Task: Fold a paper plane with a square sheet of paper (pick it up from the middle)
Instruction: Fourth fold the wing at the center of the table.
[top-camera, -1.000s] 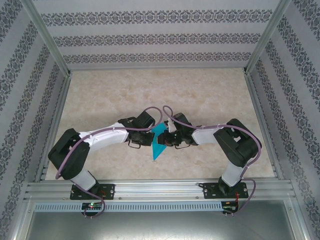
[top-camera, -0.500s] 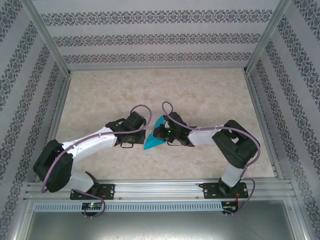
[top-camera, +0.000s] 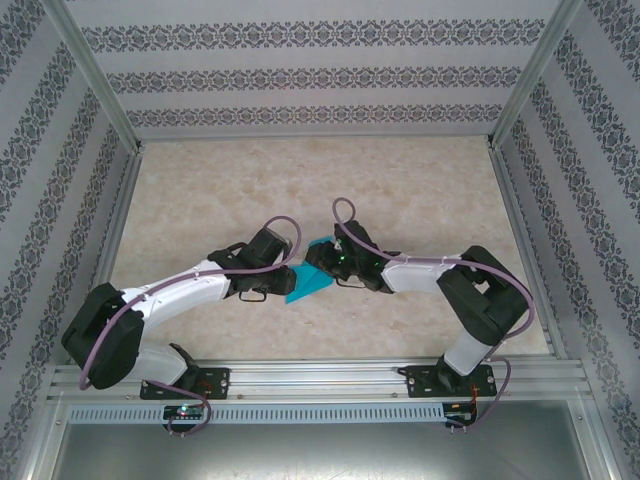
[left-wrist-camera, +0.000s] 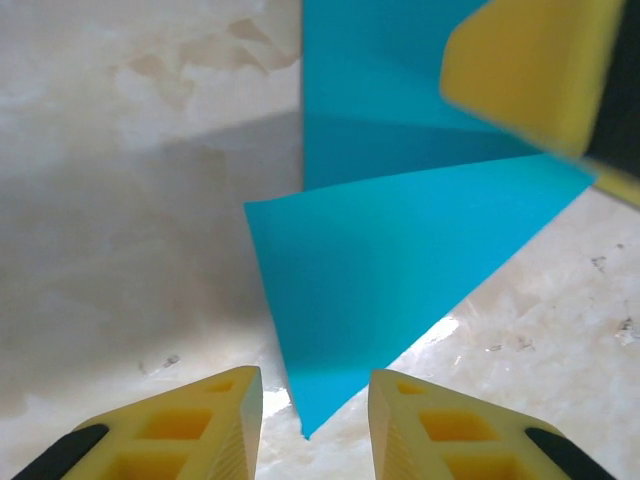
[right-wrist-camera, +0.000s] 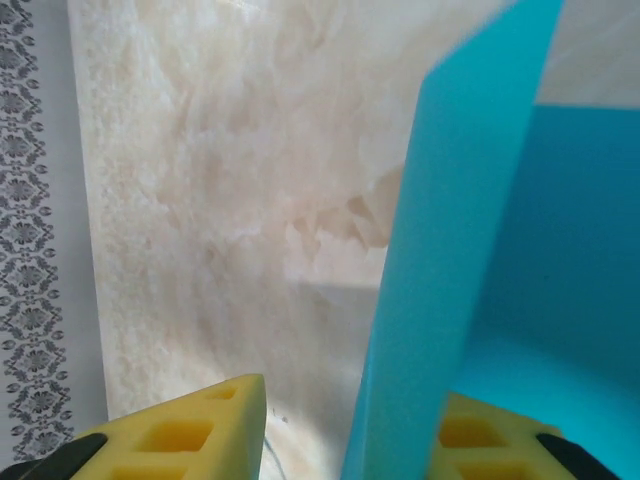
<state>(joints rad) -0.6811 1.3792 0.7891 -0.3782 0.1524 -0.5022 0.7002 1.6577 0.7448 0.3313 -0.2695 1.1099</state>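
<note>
The teal-blue paper lies folded into a pointed shape on the table between the two grippers. In the left wrist view the paper's sharp tip points into the gap of my left gripper. That gripper is open and touches nothing. One yellow finger of the right gripper rests at the paper's far end. In the right wrist view a raised flap of the paper stands between the fingers of my right gripper, close to the right finger. The jaws stand wide apart, so it is open.
The marble-patterned table is walled in by patterned panels and aluminium posts. An aluminium rail runs along the near edge by the arm bases. Purple cables loop over both wrists.
Both arms have risen a little and the right one has moved toward the far side. The paper has swung from pointing toward the near edge to lying flatter, its tip toward the left gripper.
</note>
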